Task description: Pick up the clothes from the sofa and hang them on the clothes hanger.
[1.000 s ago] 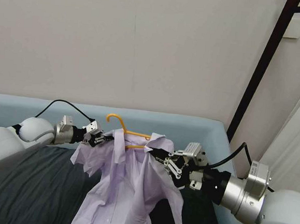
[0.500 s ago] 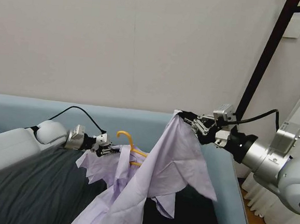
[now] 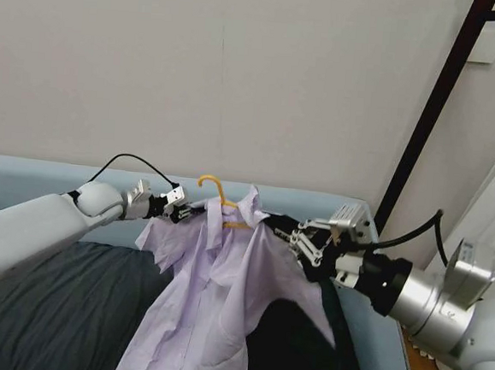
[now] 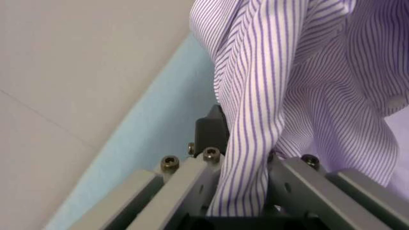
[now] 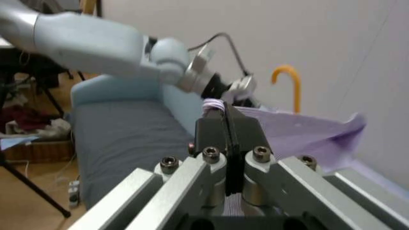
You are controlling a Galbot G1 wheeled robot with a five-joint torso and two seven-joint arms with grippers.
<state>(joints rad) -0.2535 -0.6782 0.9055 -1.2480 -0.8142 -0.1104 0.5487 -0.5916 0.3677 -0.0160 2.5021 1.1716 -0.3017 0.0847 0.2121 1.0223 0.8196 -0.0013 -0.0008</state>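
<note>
Left gripper [image 3: 179,209] and right gripper [image 3: 280,233], jaws clenched, held the limp striped shirt [image 3: 208,302] spread on a hooked yellow hanger [image 3: 212,179]

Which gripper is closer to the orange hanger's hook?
The left gripper, pinching the shirt right beside the hook of the orange hanger; the right gripper holds the shirt's other side, farther from it.
</note>
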